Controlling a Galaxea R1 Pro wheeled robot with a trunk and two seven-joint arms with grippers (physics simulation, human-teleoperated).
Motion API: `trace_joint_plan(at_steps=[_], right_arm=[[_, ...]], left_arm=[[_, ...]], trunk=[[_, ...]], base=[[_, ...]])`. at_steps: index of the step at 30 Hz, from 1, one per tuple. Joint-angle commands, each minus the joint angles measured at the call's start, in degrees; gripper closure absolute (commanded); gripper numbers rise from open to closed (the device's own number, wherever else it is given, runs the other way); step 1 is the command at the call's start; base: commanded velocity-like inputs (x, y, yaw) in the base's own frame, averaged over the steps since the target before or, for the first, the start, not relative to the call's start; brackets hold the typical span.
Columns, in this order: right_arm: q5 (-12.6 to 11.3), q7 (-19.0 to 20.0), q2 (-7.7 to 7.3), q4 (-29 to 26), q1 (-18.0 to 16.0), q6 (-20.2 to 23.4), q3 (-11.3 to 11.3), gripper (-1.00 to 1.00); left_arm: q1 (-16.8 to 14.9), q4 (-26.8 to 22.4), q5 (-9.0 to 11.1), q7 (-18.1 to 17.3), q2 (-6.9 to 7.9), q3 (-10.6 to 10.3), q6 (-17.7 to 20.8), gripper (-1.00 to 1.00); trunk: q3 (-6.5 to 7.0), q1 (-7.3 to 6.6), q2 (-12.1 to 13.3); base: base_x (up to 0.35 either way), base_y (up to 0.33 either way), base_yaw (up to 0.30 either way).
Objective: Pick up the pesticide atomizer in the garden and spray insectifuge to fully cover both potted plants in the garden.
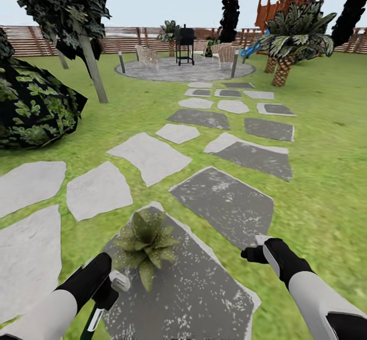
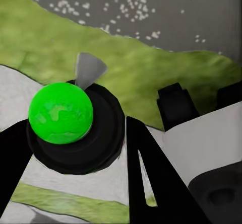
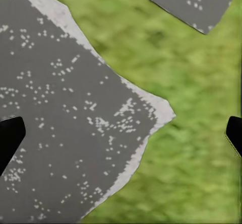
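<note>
Potted plant (image 1: 147, 243) is seen on the near dark stone slab (image 1: 204, 289), its pot hidden under the leaves, so contents cannot be told. Pesticide atomizer (image 1: 104, 299) is gripped in the left hand (image 1: 107, 291), at near left: small grey nozzle seen in the left wrist view, dark green body hanging down below the hand. In the left wrist view the atomizer (image 2: 65, 118) is seen end-on between the fingers (image 2: 151, 178). Right hand (image 1: 257, 251) is held over the slab's right edge, right of the plant; its fingertips are spread wide in the right wrist view, nothing between them.
</note>
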Motion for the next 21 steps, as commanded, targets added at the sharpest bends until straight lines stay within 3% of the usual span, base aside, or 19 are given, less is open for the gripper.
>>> trace_joint_plan(at_steps=[1,7,21], right_arm=[[0.01,0.24,0.01,-0.10,0.01,0.27,-0.21,-1.00],[0.09,0.15,0.50,-0.07,0.01,0.27,-0.11,-1.00],[0.10,0.15,0.54,-0.01,0.01,0.27,-0.12,-1.00]], left_arm=[[-0.03,-0.41,-0.58,-0.58,0.03,-0.13,0.05,1.00],[-0.02,-5.95,-0.38,-0.66,0.02,0.13,-0.19,1.00],[-0.02,-6.28,-0.46,-0.66,0.02,0.05,-0.41,1.00]], trunk=[[-0.05,-0.02,-0.02],[-0.05,-0.02,-0.02],[-0.05,-0.02,-0.02]], base=[[-0.125,-0.314,0.265],[-0.107,-0.250,0.265],[-0.053,-0.160,0.265]])
